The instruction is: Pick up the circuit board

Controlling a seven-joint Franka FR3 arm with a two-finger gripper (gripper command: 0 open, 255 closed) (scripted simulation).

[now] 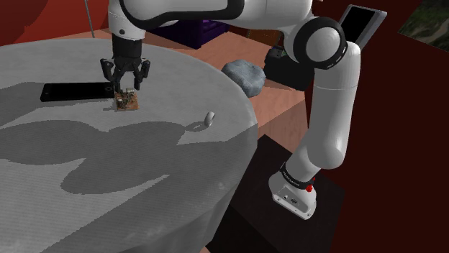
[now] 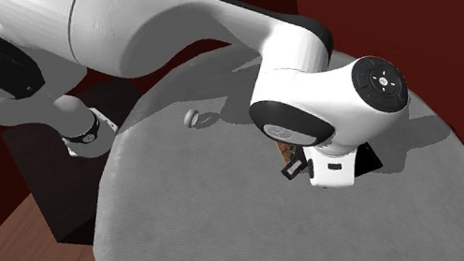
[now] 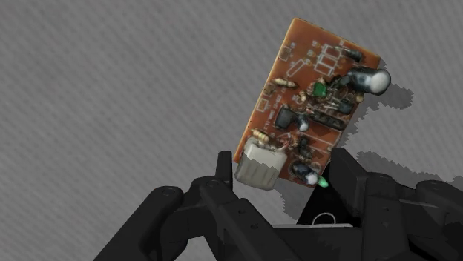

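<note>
Hovering just over the round grey counter (image 1: 165, 208), the black gripper (image 1: 126, 87) is held pointing down, and its jaws are set apart at a narrow width, with nothing clasped. Right under it, the circuit board (image 1: 127, 101) is found on the counter: a brown board crowded with small parts. In the wrist view the board's near end is bracketed by the two fingers (image 3: 222, 174), one at each long edge. A white block (image 3: 260, 164) is mounted at that end, and a sliver of counter is made out between it and the finger beside it; a dark cylinder (image 3: 369, 80) is mounted at the far end. In the shoulder view a flat black slab (image 1: 75, 91) is laid at nine o'clock of the board, just beside it, and a small white object (image 1: 209, 118) is seen at four o'clock, well apart. A grey lump (image 1: 245, 74) is spotted at two o'clock, beyond the counter's rim. The white arm (image 1: 327, 115) is arched over from the stand (image 1: 252, 215) at five o'clock.
</note>
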